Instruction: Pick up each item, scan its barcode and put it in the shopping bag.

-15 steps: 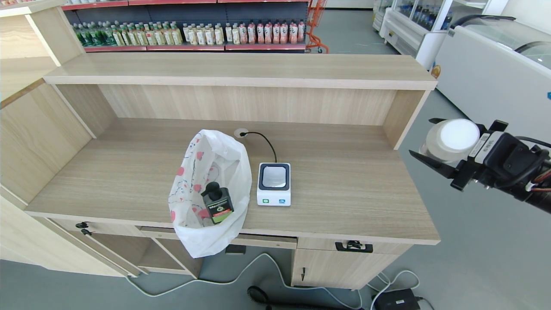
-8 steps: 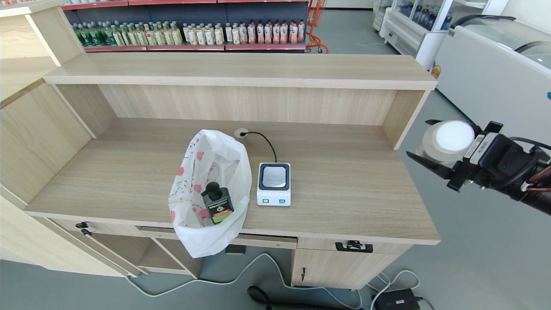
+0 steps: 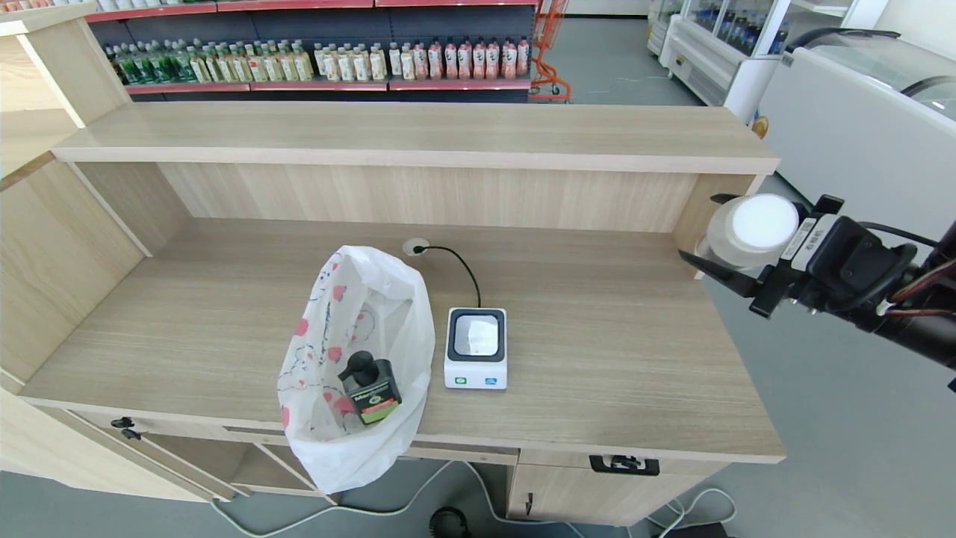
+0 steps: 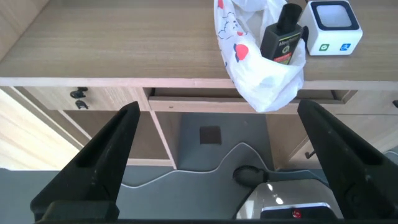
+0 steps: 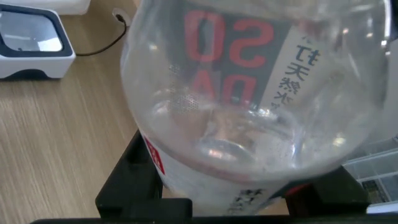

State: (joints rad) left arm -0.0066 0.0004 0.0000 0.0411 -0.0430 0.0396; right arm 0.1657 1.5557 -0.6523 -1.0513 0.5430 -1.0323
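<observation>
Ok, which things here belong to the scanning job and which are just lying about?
Job: soda bottle in the right end effector, barcode scanner, shopping bag, black pump bottle inside it.
Lying about: scanner cable, drinks shelf, chest freezer.

A light wood desk (image 3: pixel 597 329) with a raised back ledge (image 3: pixel 418 134) stands on grey floor (image 3: pixel 859 448). Beyond it at 12 o'clock, a red-edged shelf (image 3: pixel 321 86) carries rows of bottles (image 3: pixel 336 63). White freezer chests (image 3: pixel 859 119) stand at 2 o'clock.
</observation>
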